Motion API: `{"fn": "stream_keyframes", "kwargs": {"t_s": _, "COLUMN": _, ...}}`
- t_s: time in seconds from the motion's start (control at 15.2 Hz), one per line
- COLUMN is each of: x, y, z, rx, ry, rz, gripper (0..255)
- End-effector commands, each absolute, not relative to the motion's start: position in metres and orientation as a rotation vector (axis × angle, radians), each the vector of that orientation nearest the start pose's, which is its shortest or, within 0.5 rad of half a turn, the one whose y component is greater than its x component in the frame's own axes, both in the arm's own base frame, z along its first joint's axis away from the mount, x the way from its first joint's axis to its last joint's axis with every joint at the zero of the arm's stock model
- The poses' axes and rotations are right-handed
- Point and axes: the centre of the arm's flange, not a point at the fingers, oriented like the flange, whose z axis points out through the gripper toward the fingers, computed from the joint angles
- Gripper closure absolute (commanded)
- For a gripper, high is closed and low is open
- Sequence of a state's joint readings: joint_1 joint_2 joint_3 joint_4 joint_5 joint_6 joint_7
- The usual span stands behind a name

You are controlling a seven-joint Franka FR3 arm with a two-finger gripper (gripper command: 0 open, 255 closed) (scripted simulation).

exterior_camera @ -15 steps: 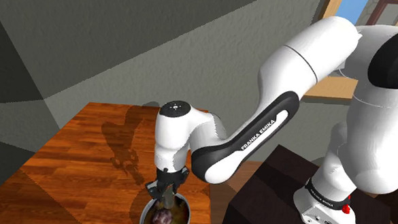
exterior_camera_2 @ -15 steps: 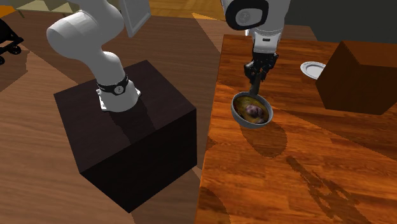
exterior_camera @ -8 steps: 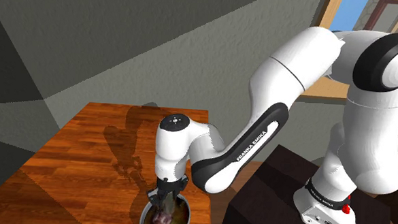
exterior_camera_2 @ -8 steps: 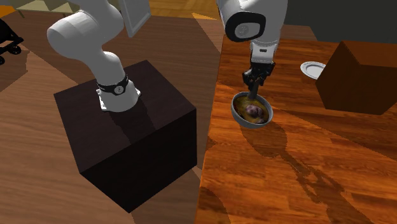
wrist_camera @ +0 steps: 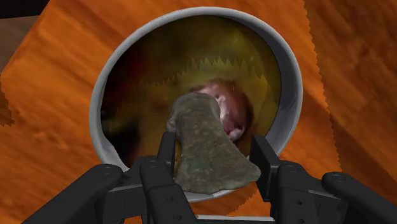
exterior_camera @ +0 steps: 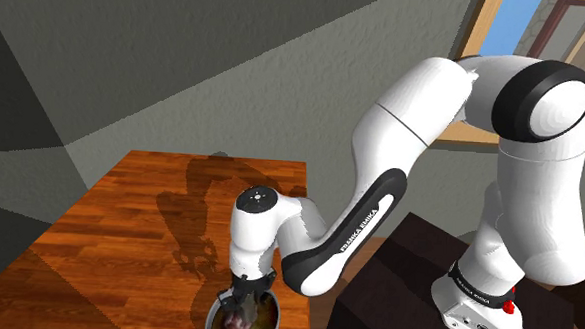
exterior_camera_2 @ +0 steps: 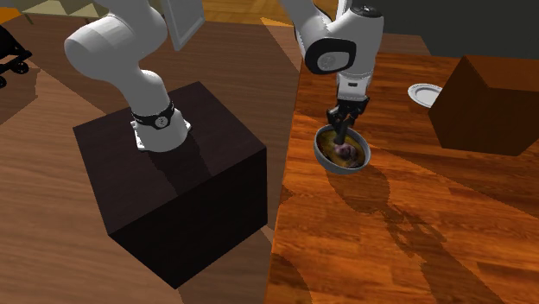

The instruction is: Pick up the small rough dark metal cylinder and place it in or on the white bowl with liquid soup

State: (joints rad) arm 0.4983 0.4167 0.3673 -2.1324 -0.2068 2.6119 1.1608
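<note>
the cylinder [wrist_camera: 207, 149] is mottled grey-green, the bowl [wrist_camera: 102, 102] grey-rimmed with yellow-brown soup [wrist_camera: 159, 70], the table [wrist_camera: 356, 76] grained orange-brown.

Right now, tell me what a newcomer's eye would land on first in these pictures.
The white arm bends down steeply from its stand to the wooden table's edge. There its black hand clasps a rough grey-green cylinder just above a grey-rimmed bowl of yellow-brown soup with a pinkish lump in it.
</note>
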Motion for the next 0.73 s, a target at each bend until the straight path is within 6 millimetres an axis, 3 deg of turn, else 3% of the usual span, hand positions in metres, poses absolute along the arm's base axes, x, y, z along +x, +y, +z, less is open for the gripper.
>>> {"fn": "stream_keyframes", "kwargs": {"t_s": 0.0, "x": 0.3762, "y": 0.4460, "z": 0.2221, "rx": -3.030, "ry": 0.239, "rz": -0.040, "gripper": 255}}
{"fn": "stream_keyframes", "kwargs": {"t_s": 0.53, "x": 0.3762, "y": 0.4460, "z": 0.2221, "rx": -3.030, "ry": 0.239, "rz": -0.040, "gripper": 255}}
{"fn": "stream_keyframes", "kwargs": {"t_s": 0.59, "x": 0.3762, "y": 0.4460, "z": 0.2220, "rx": -3.030, "ry": 0.239, "rz": -0.040, "gripper": 0}}
{"fn": "stream_keyframes", "kwargs": {"t_s": 0.66, "x": 0.3762, "y": 0.4460, "z": 0.2220, "rx": -3.030, "ry": 0.239, "rz": -0.040, "gripper": 0}}
